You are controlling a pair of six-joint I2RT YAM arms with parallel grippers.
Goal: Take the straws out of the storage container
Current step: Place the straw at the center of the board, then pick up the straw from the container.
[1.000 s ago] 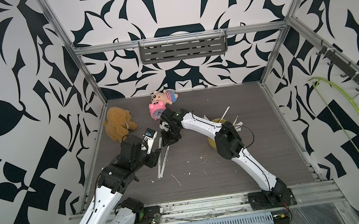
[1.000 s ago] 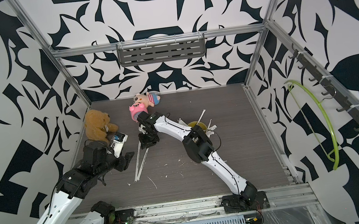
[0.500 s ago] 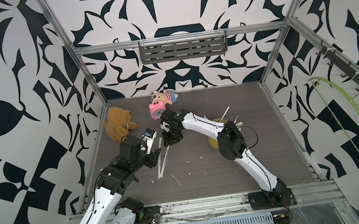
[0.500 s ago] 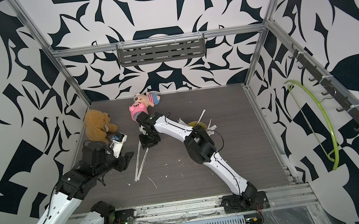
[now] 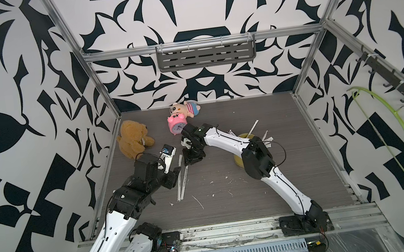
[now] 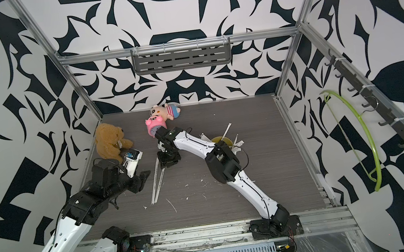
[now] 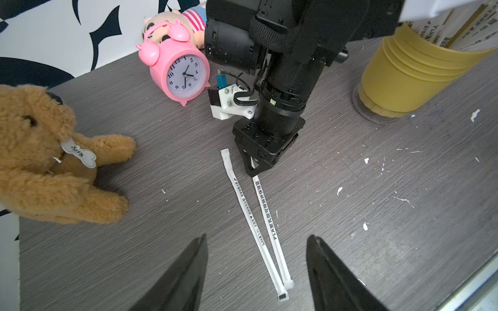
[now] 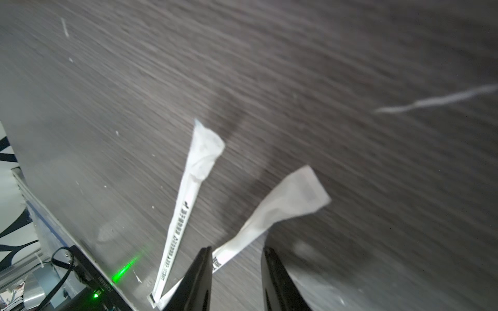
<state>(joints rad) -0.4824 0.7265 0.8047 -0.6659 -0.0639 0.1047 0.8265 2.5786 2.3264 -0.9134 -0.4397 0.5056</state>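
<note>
Straws: two wrapped ones (image 7: 249,220) lie flat on the dark wood-grain table (image 7: 390,242), side by side, nearly parallel, ends almost touching at the left-arm side. The rest (image 7: 442,29) stand in the storage container (image 7: 404,72), the yellow ridged cup, upright, well apart from the laid pair; in both top views several stick out past its rim (image 5: 254,127), partly hidden by the right arm.

Right gripper (image 7: 253,172) points down at the far end of one laid straw, tips at the table. In the right wrist view its jaws (image 8: 235,250) stand apart with a gap, and the wrapper comes out from between them lying loose, not pinched. Looks like a release just after set-down.

Left gripper (image 7: 256,239) hangs well above the table near the other ends of the pair, jaws spread wide, nothing in them.

Progress: early. Two out, the bulk in the cup; exact count can't be read. Left to do: go back to the cup and pull more.

Around: pink alarm clock (image 7: 183,72) just beside the right wrist, brown plush dog (image 7: 40,150), striped plush doll (image 5: 188,108), white paper scraps (image 7: 339,191) scattered about.
</note>
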